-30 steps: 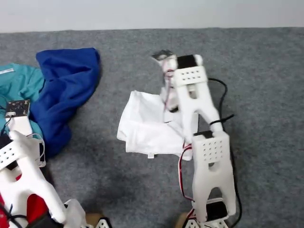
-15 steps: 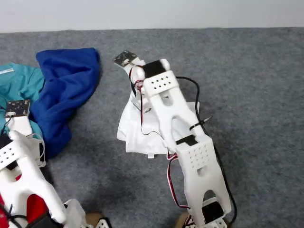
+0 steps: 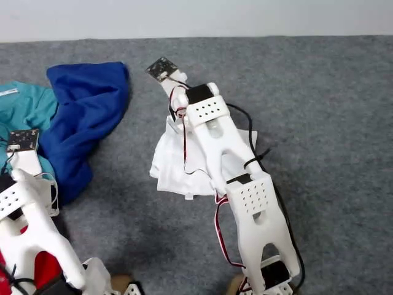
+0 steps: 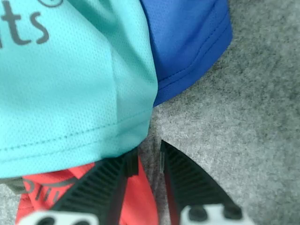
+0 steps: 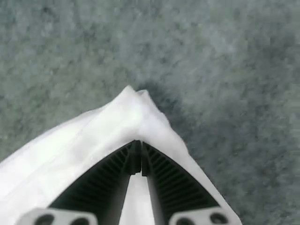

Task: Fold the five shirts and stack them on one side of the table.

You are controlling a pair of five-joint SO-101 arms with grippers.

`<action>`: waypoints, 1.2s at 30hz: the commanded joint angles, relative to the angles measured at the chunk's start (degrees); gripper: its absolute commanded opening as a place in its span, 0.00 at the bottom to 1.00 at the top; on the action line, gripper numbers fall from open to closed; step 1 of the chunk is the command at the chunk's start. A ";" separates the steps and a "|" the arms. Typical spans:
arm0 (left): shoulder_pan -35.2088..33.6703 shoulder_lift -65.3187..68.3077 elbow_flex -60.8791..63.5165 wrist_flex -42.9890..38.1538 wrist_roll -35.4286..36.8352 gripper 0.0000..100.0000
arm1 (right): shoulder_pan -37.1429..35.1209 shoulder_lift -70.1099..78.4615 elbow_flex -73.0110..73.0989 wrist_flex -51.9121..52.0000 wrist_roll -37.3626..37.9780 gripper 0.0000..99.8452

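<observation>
A white shirt (image 3: 175, 166), partly folded, lies mid-table under my right arm (image 3: 209, 114). My right gripper (image 5: 139, 149) is shut on a fold of this white shirt (image 5: 126, 117), holding it just above the grey carpet. At the left lie a crumpled blue shirt (image 3: 86, 110) and a teal shirt (image 3: 21, 107). My left gripper (image 4: 149, 149) hovers slightly open at the hem of the teal shirt (image 4: 70, 79), beside the blue shirt (image 4: 187, 42) and over a red shirt (image 4: 140, 201). Nothing sits between its fingers.
Grey carpet (image 3: 331, 123) covers the table, with free room on the right half. A pale wall (image 3: 196, 18) borders the far edge. The left arm's white body (image 3: 31, 227) stands at the front left corner.
My right arm has swung left across the white shirt with the fold in its gripper, and the shirt's left edge has shifted a little. The left arm has not moved.
</observation>
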 commanded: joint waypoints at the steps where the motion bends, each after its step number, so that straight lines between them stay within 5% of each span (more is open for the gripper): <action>1: 0.26 -2.02 -0.66 0.53 0.53 0.08 | 1.63 -1.71 -7.12 1.10 0.62 0.01; 11: 1.14 -2.02 -3.56 5.27 0.53 0.09 | 2.42 -1.71 -26.90 22.02 0.62 0.02; 17: 12.57 -2.02 -10.51 16.09 0.62 0.09 | 5.32 -3.65 -28.31 26.59 0.44 0.02; 27: 36.13 -1.58 -15.87 18.29 8.35 0.09 | 14.99 -24.66 -0.18 26.51 -2.46 0.02; 36: 45.36 -1.41 -15.34 8.88 8.62 0.17 | 24.66 -43.21 27.25 26.33 -10.37 0.02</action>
